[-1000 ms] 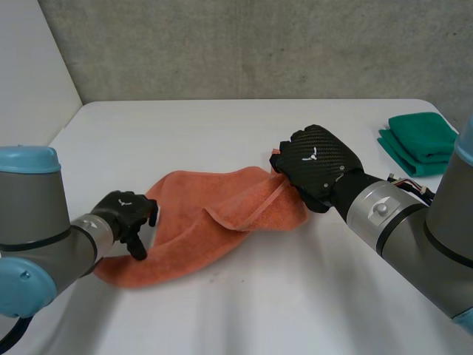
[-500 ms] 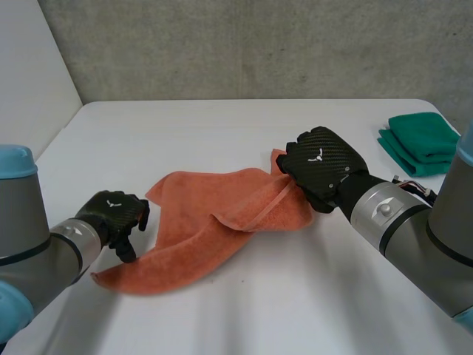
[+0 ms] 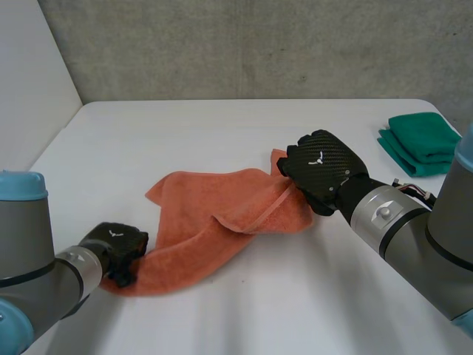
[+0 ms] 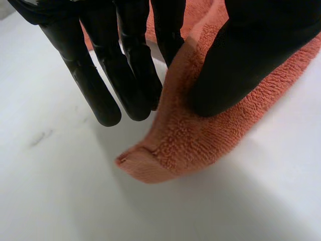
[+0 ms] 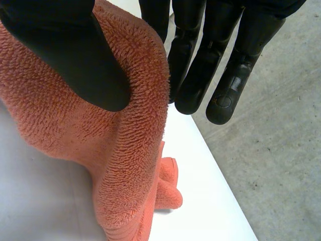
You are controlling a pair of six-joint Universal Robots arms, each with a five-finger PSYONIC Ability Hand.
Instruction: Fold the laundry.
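An orange towel (image 3: 214, 214) lies rumpled across the middle of the white table (image 3: 244, 126), stretched between my two hands. My left hand (image 3: 117, 245) is at the towel's near left corner. In the left wrist view its thumb (image 4: 235, 65) presses the towel's corner (image 4: 185, 145) against the fingers (image 4: 135, 75), so it is shut on the cloth. My right hand (image 3: 323, 168) holds the towel's far right corner well above the table. In the right wrist view the towel (image 5: 125, 165) hangs down, pinched between the thumb (image 5: 65, 50) and the fingers (image 5: 195, 65).
A folded green cloth (image 3: 417, 140) lies at the table's right edge, beyond my right arm. A grey wall runs behind the table's far edge. Bare white tabletop lies in front of the towel and behind it.
My left hand has slid back and down along the towel to its near left corner and closed on it. The right hand has kept its grip and barely moved.
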